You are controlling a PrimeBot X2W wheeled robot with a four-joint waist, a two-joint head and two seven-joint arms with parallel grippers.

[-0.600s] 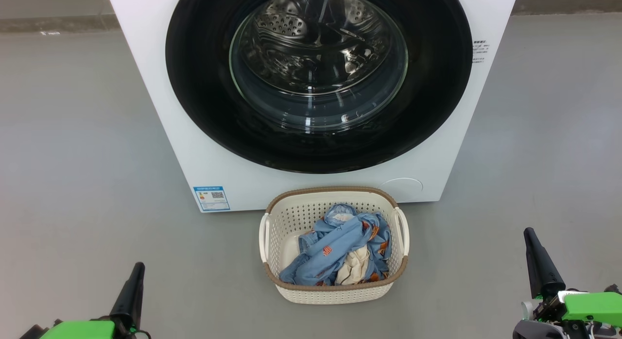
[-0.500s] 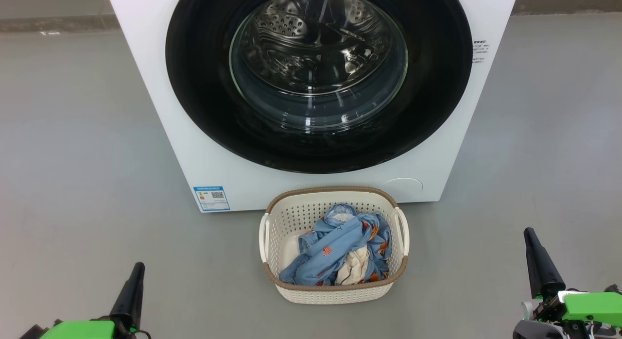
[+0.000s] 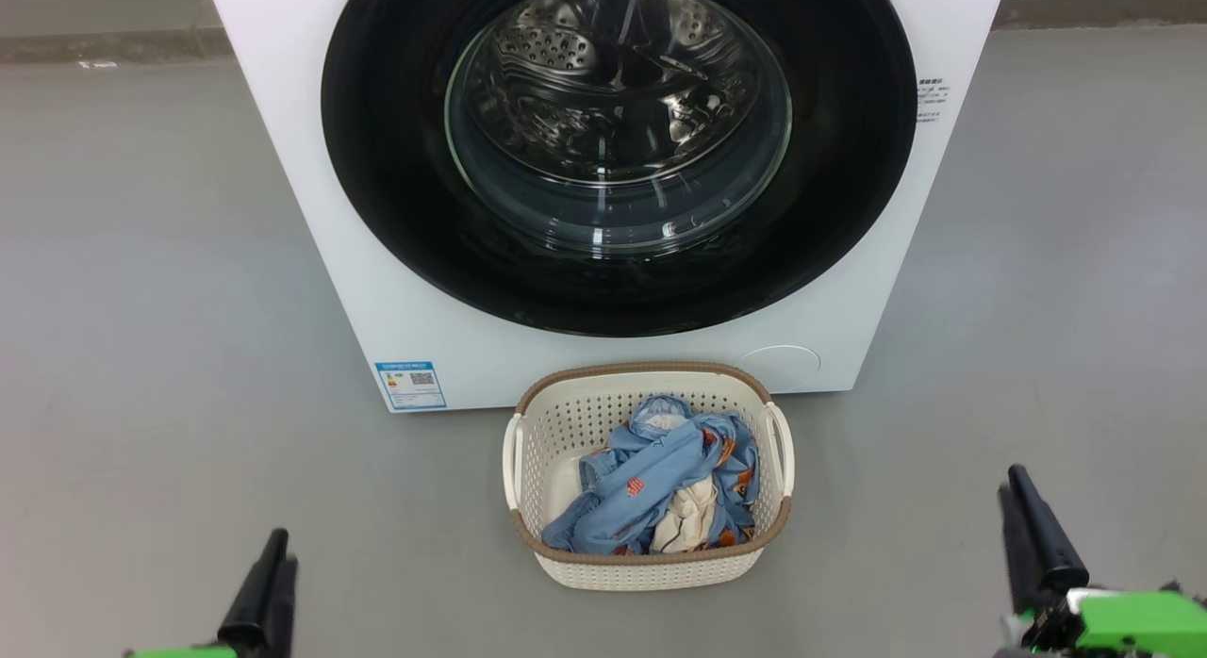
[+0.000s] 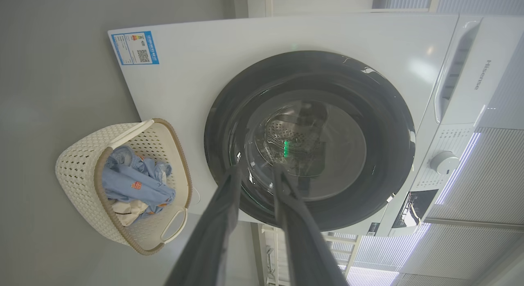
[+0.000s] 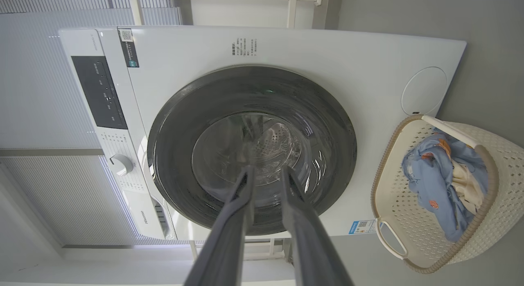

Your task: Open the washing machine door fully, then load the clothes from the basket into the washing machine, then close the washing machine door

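Note:
The white washing machine point(image 3: 311, 215) stands straight ahead, and its door point(image 3: 396, 168), black-rimmed with a glass bowl, sits flush against the front. The cream basket point(image 3: 651, 573) rests on the floor just before it, holding the light blue and cream clothes point(image 3: 651, 479). My left gripper point(image 3: 280, 540) is low at the bottom left and my right gripper point(image 3: 1011, 477) at the bottom right, both well clear of the basket. In the wrist views the left gripper point(image 4: 257, 168) and right gripper point(image 5: 267, 170) point at the door point(image 4: 311, 138) with tips slightly apart and nothing between them.
Grey floor point(image 3: 141, 356) stretches to both sides of the machine and basket. A blue label point(image 3: 410, 385) sits at the machine's lower left corner. The control dial point(image 4: 444, 162) and panel are on the machine's top band.
Both grippers have dropped lower in the head view, the left shifting slightly right and the right slightly left. The door, basket and clothes have not moved.

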